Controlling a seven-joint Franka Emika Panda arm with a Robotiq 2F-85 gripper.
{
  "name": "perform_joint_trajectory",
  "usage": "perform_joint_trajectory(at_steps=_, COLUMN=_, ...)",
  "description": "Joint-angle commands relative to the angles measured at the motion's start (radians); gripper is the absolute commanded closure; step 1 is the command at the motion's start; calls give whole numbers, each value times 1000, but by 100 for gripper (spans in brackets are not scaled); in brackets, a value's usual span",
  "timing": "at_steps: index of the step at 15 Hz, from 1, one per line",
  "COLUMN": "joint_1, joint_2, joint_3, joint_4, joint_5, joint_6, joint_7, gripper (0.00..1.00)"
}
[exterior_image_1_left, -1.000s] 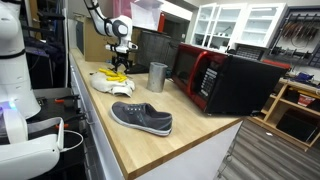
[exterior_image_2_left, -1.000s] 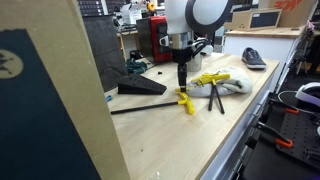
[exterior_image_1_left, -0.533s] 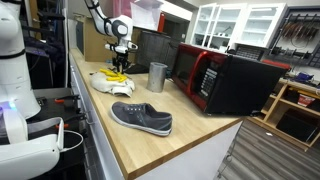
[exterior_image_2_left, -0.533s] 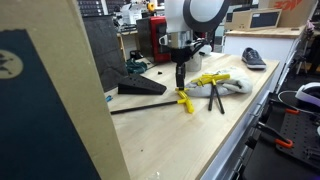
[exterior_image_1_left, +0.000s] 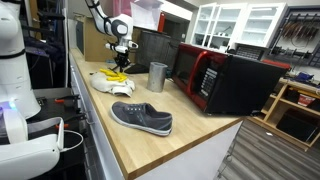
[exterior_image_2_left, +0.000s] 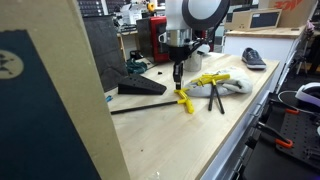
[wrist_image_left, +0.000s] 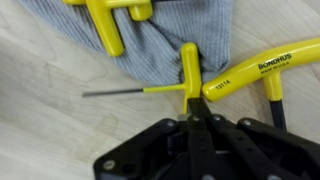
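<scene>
Surface: a long wooden counter (exterior_image_1_left: 190, 140) in a workshop room, with white cabinets on the far wall.
Held thing: none; the shut gripper is at one hex key (wrist_image_left: 190, 70) with a yellow T-handle. It lies on the counter at the near edge of the cloth, and its thin steel shaft points to the left in the wrist view.
Pincer: the gripper (wrist_image_left: 195, 108) has its two fingers pressed together on the near end of that yellow handle.
Other keys: three more in the wrist view. One marked key (wrist_image_left: 250, 75) lies just to the right, touching that handle; two far keys lie on the cloth.
Cloth: one grey cloth (wrist_image_left: 170, 35), crumpled under the keys.
Around: one metal cup (exterior_image_1_left: 157, 77) to the right of the cloth, one red and black microwave (exterior_image_1_left: 225, 80) farther right, and one grey shoe (exterior_image_1_left: 142, 118) nearer, well apart from the keys.
Arm pose: the arm (exterior_image_2_left: 190, 15) stands over the cloth, wrist straight down, fingers vertical in both exterior views.
</scene>
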Motion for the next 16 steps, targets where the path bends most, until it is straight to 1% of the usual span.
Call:
perform_joint_trajectory(at_steps=1, joint_1=-15, joint_2=-35, joint_3=11, joint_4=-27, joint_5=53, joint_6=40, joint_7=-44, gripper=100)
perform_joint_trajectory(at_steps=2, joint_1=-13, joint_2=-24, joint_3=9, joint_4=-18, joint_5=49, joint_6=44, joint_7=-43, gripper=100)
perform_joint_trajectory(at_steps=3, joint_1=-9, joint_2=-13, joint_3=6, joint_4=-7, joint_5=39, joint_6=38, joint_7=-34, gripper=91)
perform_joint_trajectory(at_steps=4, joint_1=-8, joint_2=-5, joint_3=5, joint_4=-2, joint_5=34, joint_6=33, joint_7=-30, gripper=73)
perform_joint_trajectory(at_steps=5, joint_1=-6, joint_2=4, joint_3=3, joint_4=5, joint_5=28, joint_6=28, joint_7=-25, gripper=68)
perform_joint_trajectory(at_steps=8, joint_1=-5, joint_2=33, joint_3=0, joint_4=18, joint_5=22, joint_6=26, joint_7=-18, gripper=44)
perform_joint_trajectory(at_steps=9, joint_1=-5, joint_2=43, joint_3=-2, joint_4=22, joint_5=17, joint_6=32, joint_7=-13, gripper=38)
perform_joint_trajectory(at_steps=10, joint_1=-4, joint_2=50, joint_3=-4, joint_4=28, joint_5=12, joint_6=33, joint_7=-7, gripper=29)
perform_joint_trajectory(at_steps=11, joint_1=-2, joint_2=58, joint_3=-6, joint_4=31, joint_5=5, joint_6=41, joint_7=-2, gripper=36)
perform_joint_trajectory(at_steps=12, joint_1=-2, joint_2=63, joint_3=-7, joint_4=33, joint_5=2, joint_6=44, joint_7=-1, gripper=66)
perform_joint_trajectory(at_steps=13, joint_1=-2, joint_2=67, joint_3=-7, joint_4=34, joint_5=1, joint_6=49, joint_7=2, gripper=61)
perform_joint_trajectory(at_steps=14, joint_1=-3, joint_2=69, joint_3=-7, joint_4=35, joint_5=4, joint_6=53, joint_7=2, gripper=62)
perform_joint_trajectory(at_steps=16, joint_1=-7, joint_2=70, joint_3=-5, joint_4=36, joint_5=12, joint_6=58, joint_7=0, gripper=78)
